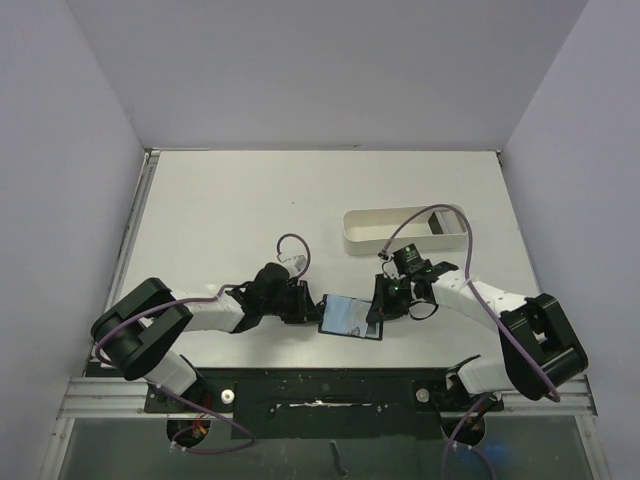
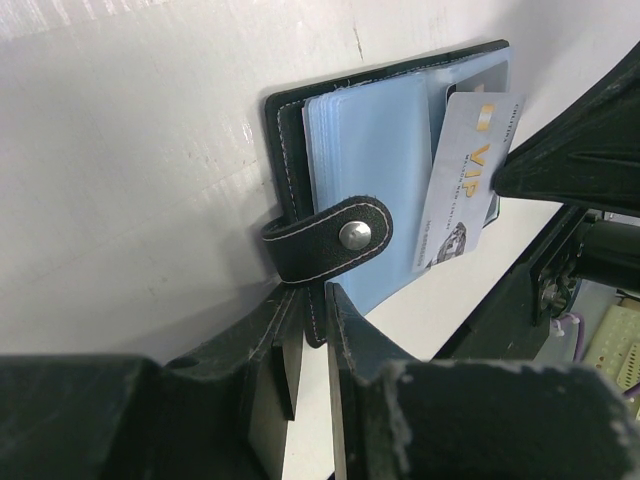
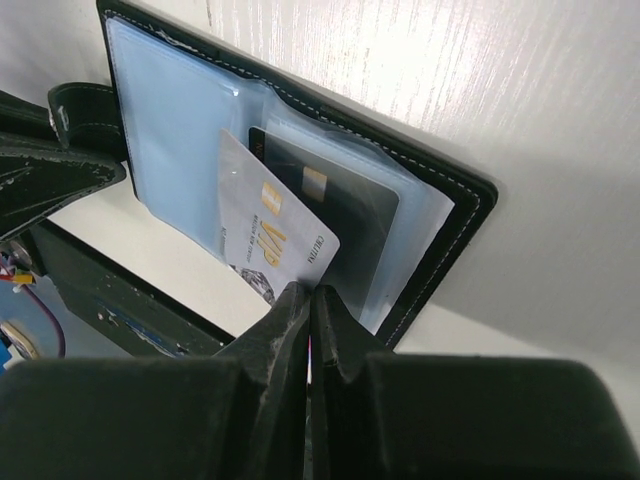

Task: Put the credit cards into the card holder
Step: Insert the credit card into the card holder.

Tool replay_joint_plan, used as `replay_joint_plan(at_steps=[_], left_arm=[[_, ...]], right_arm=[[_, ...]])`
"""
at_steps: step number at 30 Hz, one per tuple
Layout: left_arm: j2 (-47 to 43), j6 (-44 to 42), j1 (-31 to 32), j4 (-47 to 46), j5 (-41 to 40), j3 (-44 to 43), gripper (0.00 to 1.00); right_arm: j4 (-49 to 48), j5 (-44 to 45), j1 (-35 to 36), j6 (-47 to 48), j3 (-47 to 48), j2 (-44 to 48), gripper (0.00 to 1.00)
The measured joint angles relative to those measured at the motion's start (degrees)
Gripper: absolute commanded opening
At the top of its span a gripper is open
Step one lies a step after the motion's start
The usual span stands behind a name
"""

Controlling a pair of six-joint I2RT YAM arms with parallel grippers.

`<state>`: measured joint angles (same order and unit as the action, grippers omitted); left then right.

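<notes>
Left pincer [image 1: 312, 305], right pincer [image 1: 377, 312] flank card holder [image 1: 350, 318]; white tray [image 1: 372, 243] behind right pincer; far side open.

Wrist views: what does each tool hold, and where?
Right tool: VIP card, near end. Left tool: card holder, cover edge below the snap tab.

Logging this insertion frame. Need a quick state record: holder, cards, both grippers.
card holder: open, pockets up
VIP card: tilted, one end among the blue pockets, rest sticking out
dark card: already in a pocket
left gripper: shut on card holder's cover, by the snap tab
right gripper: shut on VIP card's lower corner
white tray: behind, apart
</notes>
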<state>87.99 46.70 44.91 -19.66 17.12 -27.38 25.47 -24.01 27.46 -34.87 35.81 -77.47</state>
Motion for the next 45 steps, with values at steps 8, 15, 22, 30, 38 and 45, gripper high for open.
replay_joint_plan(at_steps=[8, 15, 22, 30, 38, 45], left_arm=[[0.0, -0.3, 0.0, 0.0, 0.0, 0.0, 0.16], [0.0, -0.3, 0.0, 0.0, 0.0, -0.1, 0.17], [0.0, -0.3, 0.0, -0.1, 0.0, -0.1, 0.17], [0.3, -0.3, 0.0, -0.5, 0.2, -0.1, 0.17], [0.5, -0.1, 0.0, -0.9, 0.2, -0.1, 0.17], [1.2, 0.7, 0.0, -2.2, 0.4, -0.1, 0.17]], right_arm=[[1.2, 0.0, 0.1, 0.4, 3.3, -4.2, 0.14], [-2.1, -0.5, 0.4, -1.0, 2.0, -2.3, 0.23], [-10.4, -1.2, 0.4, -6.2, -4.6, 0.6, 0.1], [-20.9, -1.2, 0.4, -12.7, -12.0, 5.8, 0.07], [-30.7, 1.3, 1.2, -19.4, -18.7, 14.1, 0.19], [-34.8, 5.9, 2.6, -23.3, -21.4, 16.2, 0.2]])
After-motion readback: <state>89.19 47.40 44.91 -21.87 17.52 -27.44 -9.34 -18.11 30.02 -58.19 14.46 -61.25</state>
